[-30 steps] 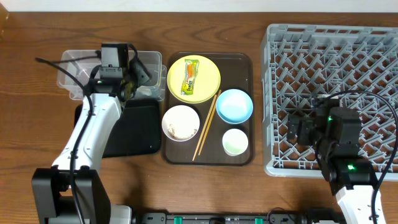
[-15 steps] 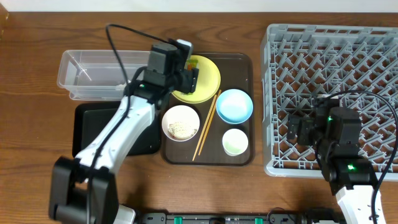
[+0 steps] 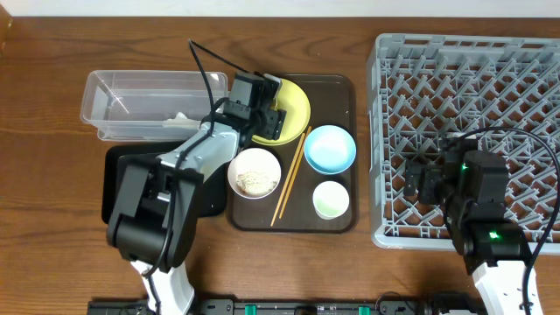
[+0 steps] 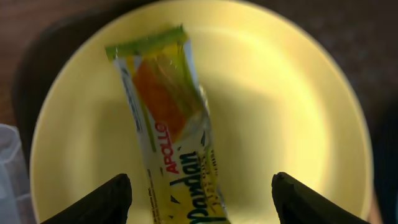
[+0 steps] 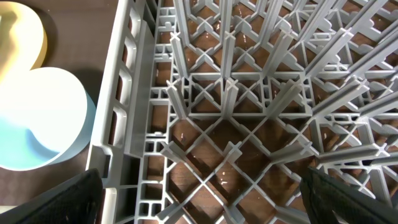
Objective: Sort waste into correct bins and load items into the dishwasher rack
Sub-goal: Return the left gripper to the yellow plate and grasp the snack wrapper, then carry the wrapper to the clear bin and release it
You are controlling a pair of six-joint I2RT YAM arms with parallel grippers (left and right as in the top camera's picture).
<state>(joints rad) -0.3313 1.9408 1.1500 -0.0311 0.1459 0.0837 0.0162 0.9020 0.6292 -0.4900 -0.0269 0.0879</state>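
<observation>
1. Over the round yellow plate (image 4: pixel 286 124) on the brown textured tray (image 3: pixel 339 87), the left gripper (image 4: pixel 204 200) is hovering with its 2 fingers spread wide, holding nothing
2. The flat yellow-green foil snack wrapper (image 4: pixel 165 118) with the orange panel is lying lengthwise on the plate, its lower end showing between the open fingertips in the wrist view
3. The wrapper is looking light, thin and crinkly, and probably slippery on the smooth plate; pinching across its narrow width near the middle seems the safest hold, as a shallow grip risks sliding off the film
4. The right gripper (image 5: pixel 205 199) is hanging wide open and empty above the large grey plastic lattice dishwasher rack (image 5: pixel 249 93)
</observation>
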